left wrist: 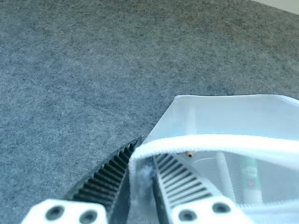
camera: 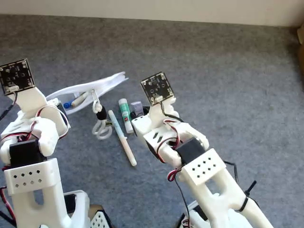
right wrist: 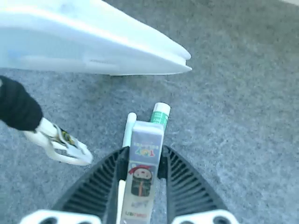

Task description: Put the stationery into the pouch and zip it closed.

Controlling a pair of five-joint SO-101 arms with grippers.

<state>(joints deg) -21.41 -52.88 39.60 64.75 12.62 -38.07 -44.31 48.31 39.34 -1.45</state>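
Note:
A white translucent pouch point(camera: 90, 90) is held up off the grey carpet with a blue-capped item inside. My left gripper point(camera: 61, 107) is shut on the pouch's edge point(left wrist: 140, 154) at its near left end, and the mouth point(left wrist: 224, 142) gapes. My right gripper point(right wrist: 142, 154) is shut on a small printed eraser point(right wrist: 141, 179), just right of a green glue stick point(camera: 125, 114). The glue stick point(right wrist: 160, 114) and a white pen point(right wrist: 128, 128) lie left of the eraser. The pouch's white-looped zip pull and the long pen point(camera: 123, 142) are between the arms.
Grey carpet point(camera: 228, 71) spreads open to the right and far side. A pale wall edge point(camera: 166, 9) runs along the back. The zip pull's black part point(right wrist: 16, 105) hangs from the pouch, to the left of my right gripper.

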